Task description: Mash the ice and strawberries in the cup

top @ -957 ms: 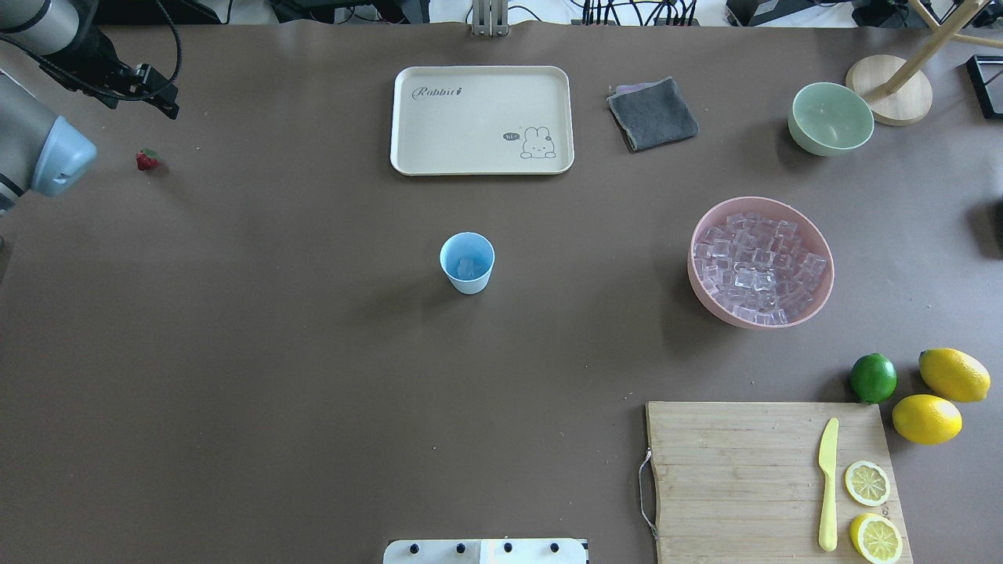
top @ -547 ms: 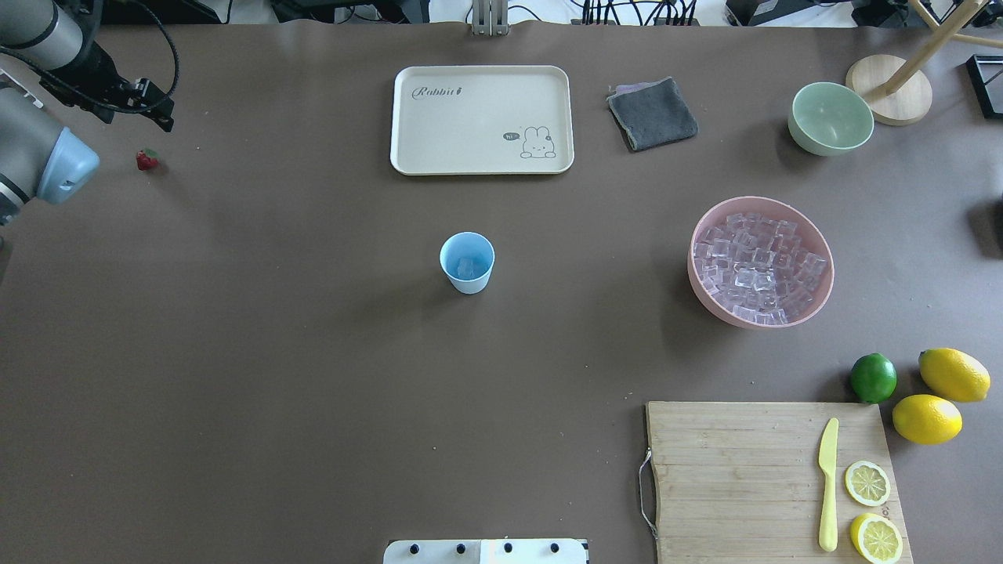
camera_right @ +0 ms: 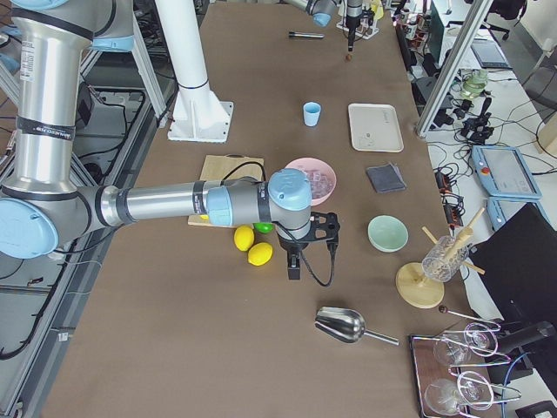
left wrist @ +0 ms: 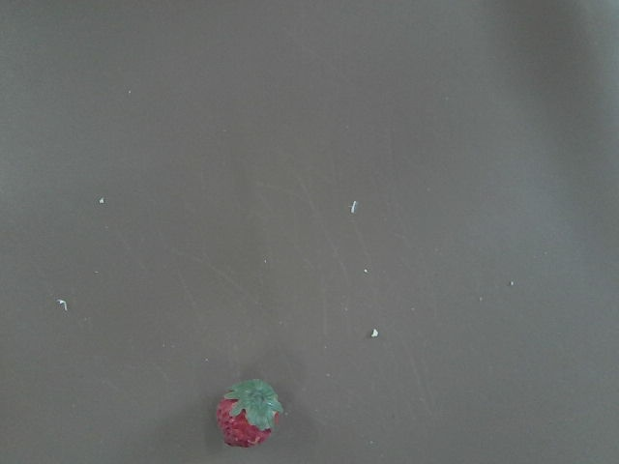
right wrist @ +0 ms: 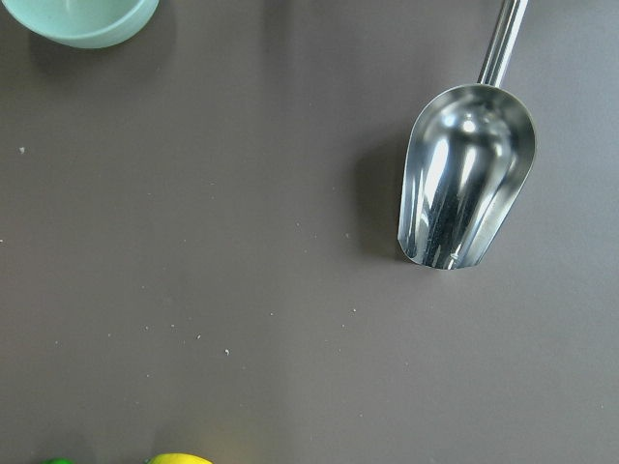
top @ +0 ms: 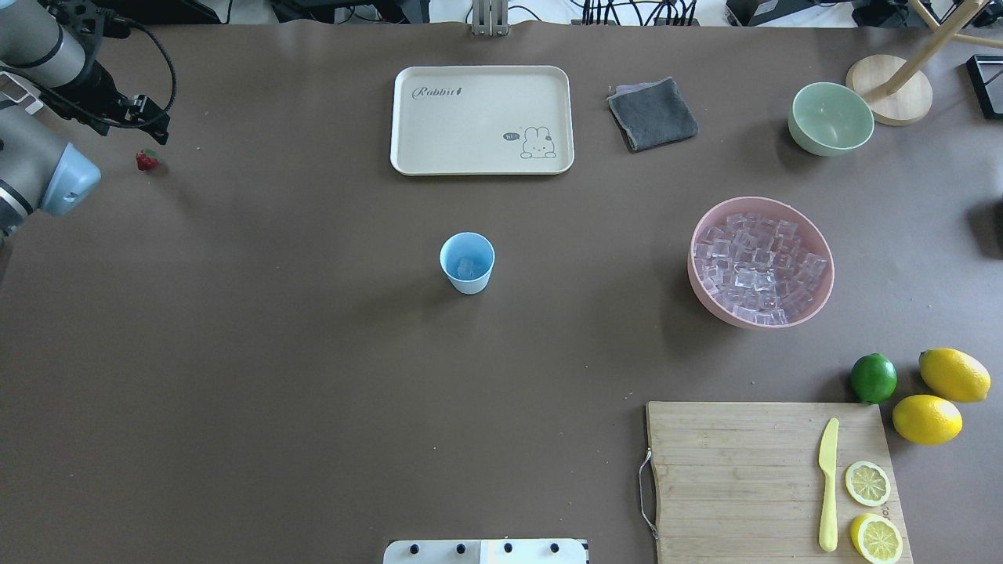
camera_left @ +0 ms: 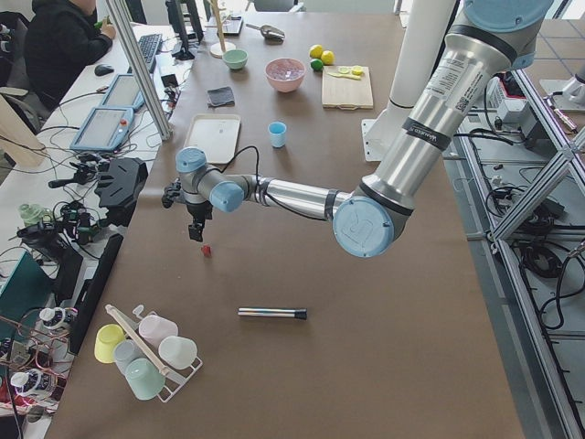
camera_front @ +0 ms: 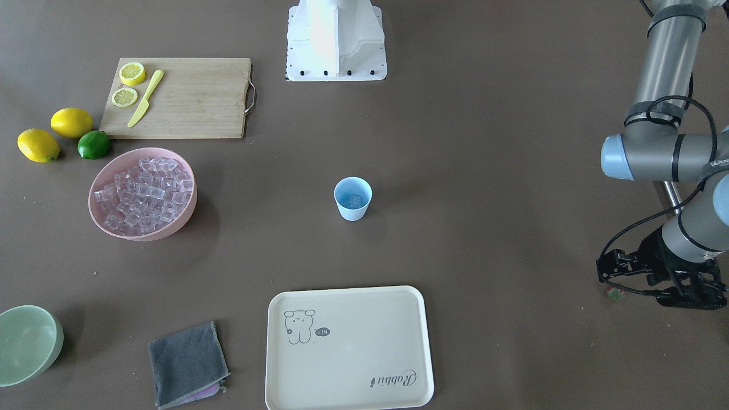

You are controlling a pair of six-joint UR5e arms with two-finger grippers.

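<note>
The pale-blue cup (top: 467, 262) stands mid-table, also in the front view (camera_front: 352, 198), with a clear ice cube (top: 467, 268) inside. More ice (top: 758, 265) fills the pink bowl (top: 709, 301). The strawberry (top: 146, 160) lies on the table at the far left and shows at the bottom of the left wrist view (left wrist: 249, 413). My left gripper (camera_left: 196, 234) hangs just above and beside the strawberry, not touching it; it is open. My right gripper (camera_right: 294, 272) points down near the lemons; it is open.
A cream tray (top: 482, 119), grey cloth (top: 652, 113) and pale-green bowl (top: 831, 117) lie at the back. A cutting board (top: 744, 478) holds a knife and lemon halves, with lime (top: 873, 377) beside. A metal scoop (right wrist: 464, 184) and a muddler rod (camera_left: 272, 314) lie at the table's ends.
My left wrist has moved closer to the strawberry. The strawberry, cup and bowls have not moved.
</note>
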